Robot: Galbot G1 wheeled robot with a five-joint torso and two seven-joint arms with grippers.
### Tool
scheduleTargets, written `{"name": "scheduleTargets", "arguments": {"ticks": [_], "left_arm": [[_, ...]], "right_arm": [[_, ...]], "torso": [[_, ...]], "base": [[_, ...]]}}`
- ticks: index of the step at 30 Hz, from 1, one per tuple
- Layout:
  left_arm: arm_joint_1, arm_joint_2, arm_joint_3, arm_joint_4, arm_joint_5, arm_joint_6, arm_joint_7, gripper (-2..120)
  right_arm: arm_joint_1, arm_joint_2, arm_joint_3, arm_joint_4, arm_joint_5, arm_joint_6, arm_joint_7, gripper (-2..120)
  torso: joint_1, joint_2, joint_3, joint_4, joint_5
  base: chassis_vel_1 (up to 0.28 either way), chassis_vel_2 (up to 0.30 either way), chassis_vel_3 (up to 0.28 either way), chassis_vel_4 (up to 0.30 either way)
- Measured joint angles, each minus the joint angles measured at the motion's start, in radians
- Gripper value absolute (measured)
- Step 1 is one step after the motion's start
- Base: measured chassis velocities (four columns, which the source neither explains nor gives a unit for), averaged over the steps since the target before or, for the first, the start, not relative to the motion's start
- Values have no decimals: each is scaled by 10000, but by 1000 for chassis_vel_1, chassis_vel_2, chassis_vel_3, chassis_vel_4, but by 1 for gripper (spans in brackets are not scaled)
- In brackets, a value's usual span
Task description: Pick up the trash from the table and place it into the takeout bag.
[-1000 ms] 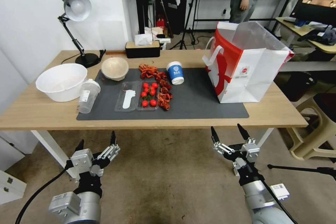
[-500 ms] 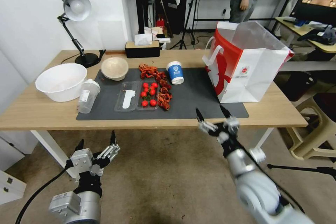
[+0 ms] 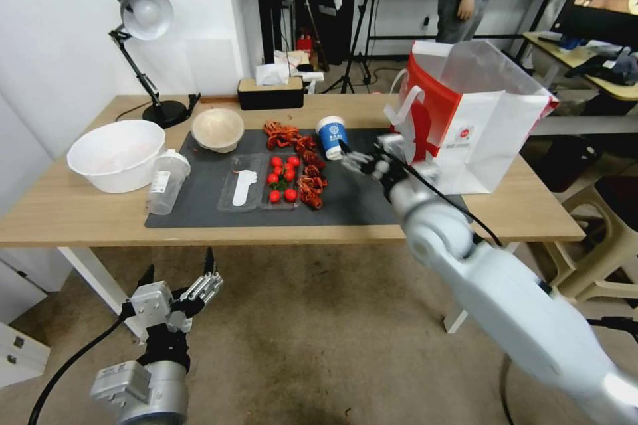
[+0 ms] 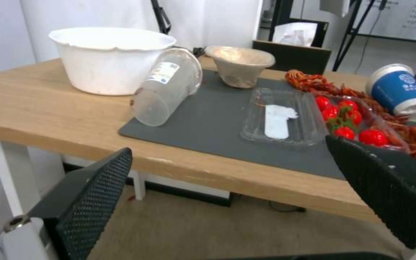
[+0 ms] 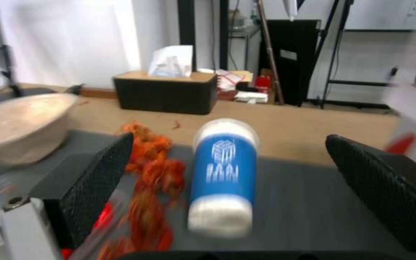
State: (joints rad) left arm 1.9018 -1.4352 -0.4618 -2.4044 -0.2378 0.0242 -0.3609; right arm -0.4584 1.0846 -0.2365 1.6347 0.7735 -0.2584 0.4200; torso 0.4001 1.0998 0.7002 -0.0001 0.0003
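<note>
On the dark mat (image 3: 372, 206) of the table (image 3: 66, 212), a blue-and-white paper cup (image 3: 332, 137) lies on its side. My right gripper (image 3: 355, 158) hovers open just in front of it; in the right wrist view the cup (image 5: 223, 169) lies ahead between the spread fingers (image 5: 97, 173), apart from them. A beige bowl (image 3: 217, 129) and a clear white-lidded cup (image 3: 167, 181), tipped over, lie at the mat's left. The white-and-red takeout bag (image 3: 478, 126) stands open at the right. My left gripper (image 3: 178, 262) hangs open in front of the table's front edge.
Red crayfish shells (image 3: 299, 159) and a clear tray with cherry tomatoes (image 3: 262, 180) lie mid-mat, close to the blue cup. A large white bowl (image 3: 116, 154), a desk lamp (image 3: 143, 13) and a tissue box (image 3: 270, 91) stand at the left and back. A beige stool (image 3: 598, 239) is on the right.
My right arm has risen from in front of the table's front edge and reached forward over the mat to the blue cup. The left arm has barely moved.
</note>
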Motion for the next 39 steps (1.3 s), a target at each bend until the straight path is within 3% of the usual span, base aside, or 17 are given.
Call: {"name": "scheduleTargets", "arguments": {"ticks": [6,9,13,29,36,39], "left_arm": [[-11,-2,-28,10,-8,0,-20,100],[-2,-35,-94,16,-20,-68,-54,100],[9,-45,-112,12,-29,-98,-65,100],[19,-2,-93,13,-47,-157,-76,100],[68,56,-63,-44,-22,-179,-224,100],[109,62,-50,-67,-23,-182,-267,100]], "right_arm": [[1372,675,-528,-1290,321,-469,421,100],[2890,1777,-1054,-3240,691,-1695,834,100],[3114,2140,-1152,-3727,692,-2266,1057,100],[3123,2565,-1055,-4575,826,-3357,1336,100],[2838,2300,-983,-4403,1251,-3946,1146,100],[2751,2278,-933,-4432,1572,-4048,1095,89]], "torso": [[1,0,0,2,-7],[0,1,-2,1,-6],[1,1,-1,1,-3],[-1,2,-2,-1,-2],[-1,2,-2,2,-2],[-2,2,-3,1,-2]], "base": [[0,0,0,0],[0,0,0,0],[0,0,0,0],[0,0,0,0],[0,0,0,0],[0,0,0,0]]}}
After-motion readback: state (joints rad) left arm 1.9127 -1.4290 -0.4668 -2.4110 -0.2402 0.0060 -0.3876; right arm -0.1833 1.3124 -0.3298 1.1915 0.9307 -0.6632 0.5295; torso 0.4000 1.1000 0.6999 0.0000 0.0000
